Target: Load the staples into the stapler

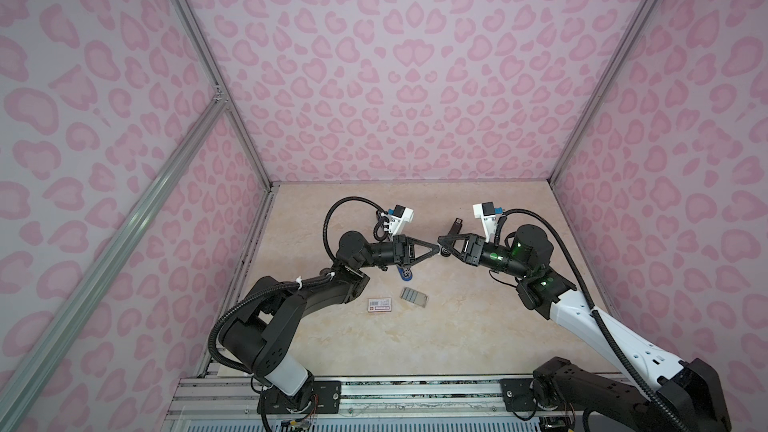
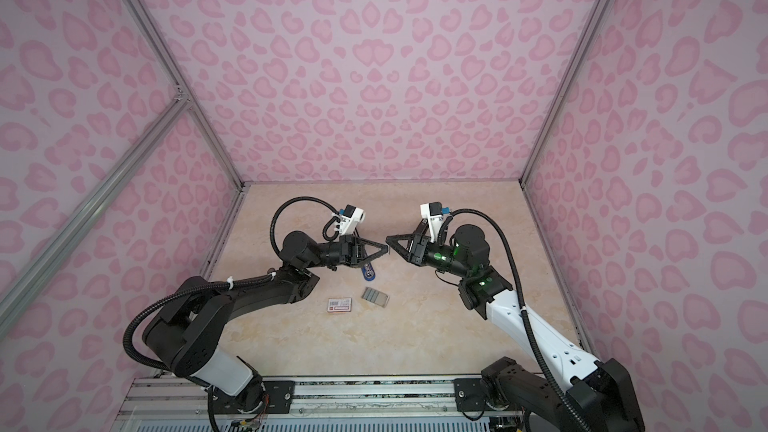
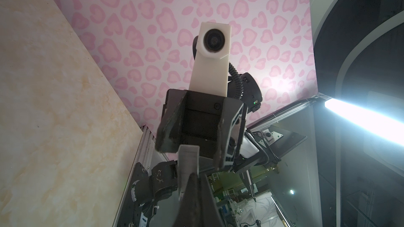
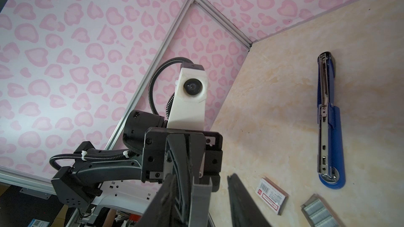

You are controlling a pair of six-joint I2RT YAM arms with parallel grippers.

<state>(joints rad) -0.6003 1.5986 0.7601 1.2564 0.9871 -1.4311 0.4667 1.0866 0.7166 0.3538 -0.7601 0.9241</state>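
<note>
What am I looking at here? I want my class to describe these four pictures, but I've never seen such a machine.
A left arm and a right arm work over a table. Two pictures look down from above; the other two come from cameras on the arms' wrists. The left tool is shut on a staple strip, with the right tool open around it. On the table lie an opened blue stapler, a red-and-white box and more staples.
</note>
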